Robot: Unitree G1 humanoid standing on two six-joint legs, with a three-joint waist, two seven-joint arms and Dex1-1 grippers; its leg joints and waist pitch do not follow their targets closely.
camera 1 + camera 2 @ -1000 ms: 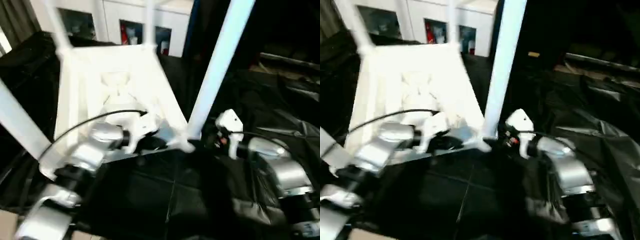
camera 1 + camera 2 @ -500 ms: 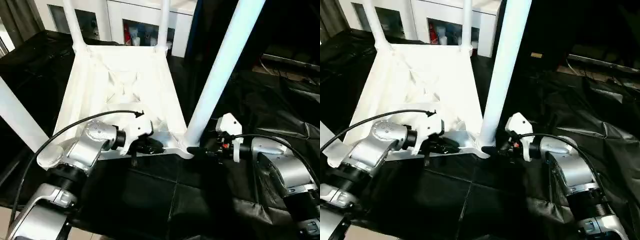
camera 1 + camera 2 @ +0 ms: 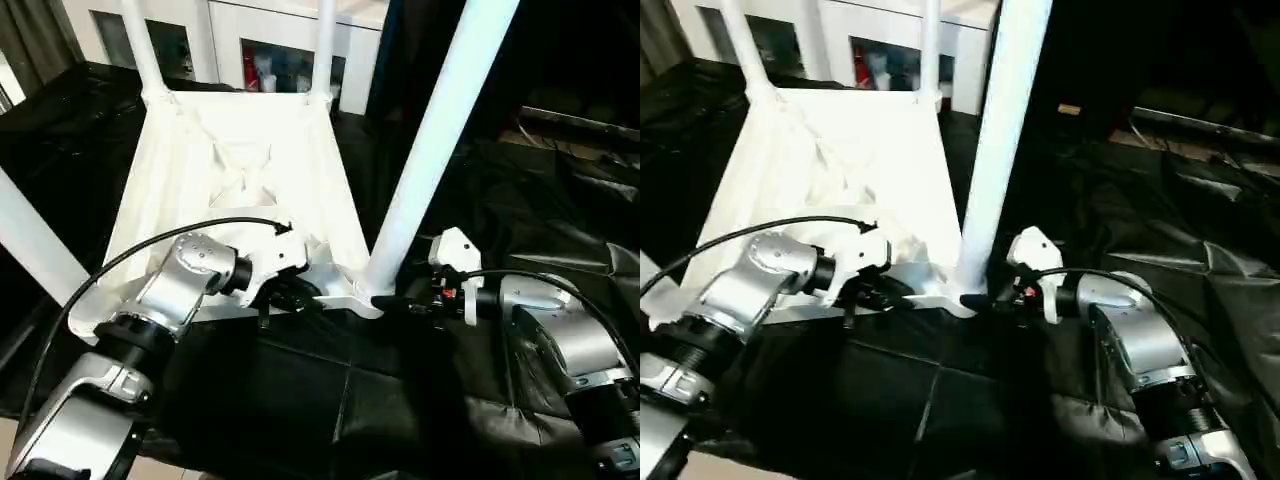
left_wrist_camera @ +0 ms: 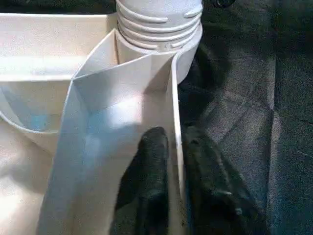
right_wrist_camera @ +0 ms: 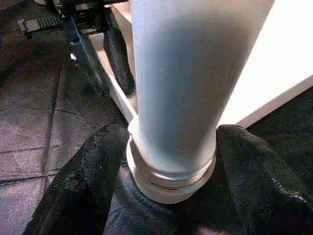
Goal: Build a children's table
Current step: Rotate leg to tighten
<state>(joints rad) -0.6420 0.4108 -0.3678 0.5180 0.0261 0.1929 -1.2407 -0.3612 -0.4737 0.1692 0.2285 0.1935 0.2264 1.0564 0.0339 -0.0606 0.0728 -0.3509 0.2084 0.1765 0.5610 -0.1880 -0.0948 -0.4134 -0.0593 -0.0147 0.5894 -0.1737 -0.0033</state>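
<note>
While the white tabletop point(image 3: 240, 190) lies upside down at centre frame on the black-draped bench point(image 3: 300, 400), four white legs point(image 3: 440, 130) rise from its corners. Left pincer point(image 4: 173, 161), lower centre, pinches the tabletop's near rim between its fingers point(image 4: 151, 166). Right pincer point(image 5: 171, 161) stands spread around the nearest leg's base, at the lower-right corner socket point(image 3: 372, 296).

Lab or demo rm, black-draped work table point(image 3: 300, 400), white glass-front cabinets point(image 3: 270, 60) at back w/ items inside
</note>
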